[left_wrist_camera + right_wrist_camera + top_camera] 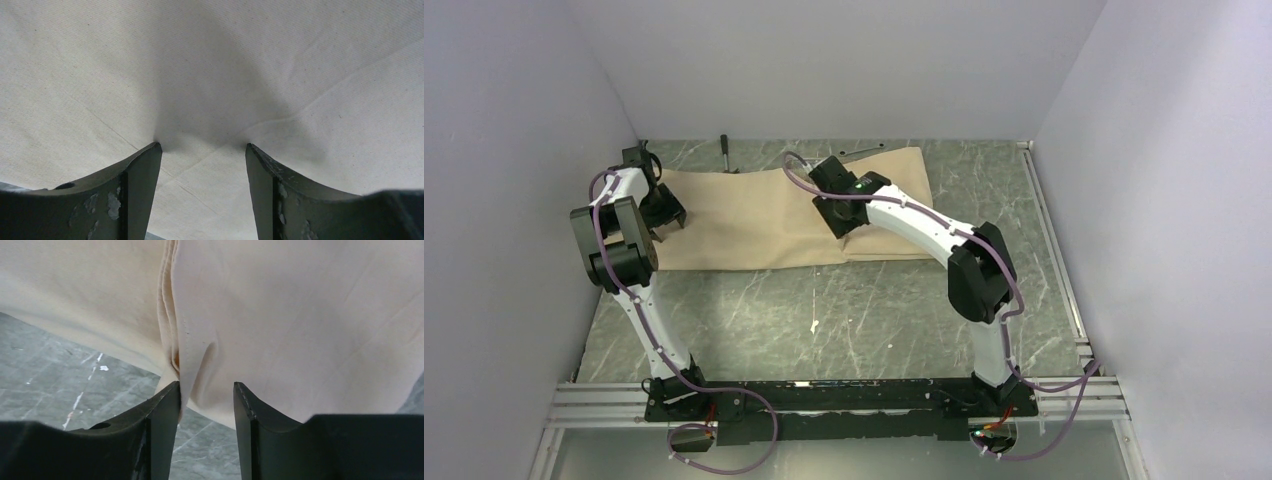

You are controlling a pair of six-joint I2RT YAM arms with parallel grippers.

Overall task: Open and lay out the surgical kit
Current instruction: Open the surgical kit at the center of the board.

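Your wrap sheet [764, 215] is plain tan, creamier up close; the table [844, 320] is grey-green marble, veined white; the right arm [914, 225] is white with black joints; its cable [1064, 385] is purple; the left gripper [202, 147] has black fingers [140, 172], chipped pale grey.

Tan wrap sheet [764, 215] lies folded, flat across far side of table [824, 310]. Its layered edge sits between tips of my right gripper [206, 390]

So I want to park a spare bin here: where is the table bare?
The widest bare patch of table lies between the near edge of the wrap sheet and the arm bases. A narrower strip runs from the wrap's right end to the right rail. The far half is crowded: wrap, left gripper, right gripper, hammer, wrench.
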